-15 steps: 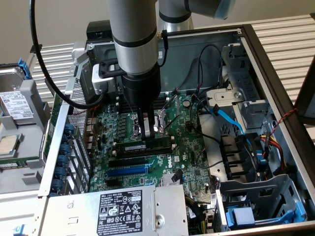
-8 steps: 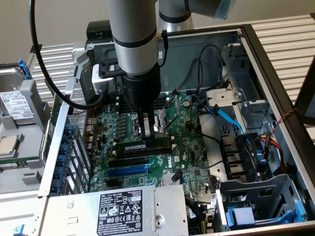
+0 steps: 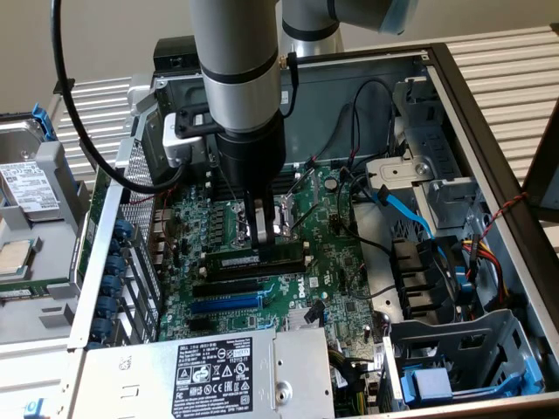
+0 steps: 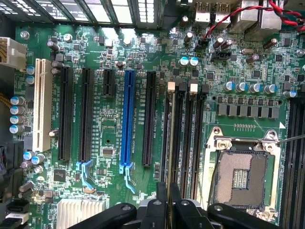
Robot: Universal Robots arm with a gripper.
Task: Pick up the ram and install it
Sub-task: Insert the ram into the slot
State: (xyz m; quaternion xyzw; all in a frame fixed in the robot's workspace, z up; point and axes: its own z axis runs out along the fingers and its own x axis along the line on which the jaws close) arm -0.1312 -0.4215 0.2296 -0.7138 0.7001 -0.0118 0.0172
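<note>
The jaws are closed on the long, thin, dark-green ram circuit strip (image 3: 234, 260), gripping its upper edge near mid-length. The strip stands on edge directly below the jaws. Its long axis runs parallel to the long black plastic memory slots (image 4: 174, 138) immediately beneath it. It appears to sit at the slot mouth; how deep it sits cannot be told.

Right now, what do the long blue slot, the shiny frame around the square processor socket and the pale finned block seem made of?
Long blue slot: moulded plastic, satin; the colour is even throughout and the edges are soft.
Shiny frame around the square processor socket: bare metal, probably steel; it has bright glints and a thin pressed shape.
Pale finned block: likely aluminium, matt; it has parallel fins and is whitish-grey.
</note>
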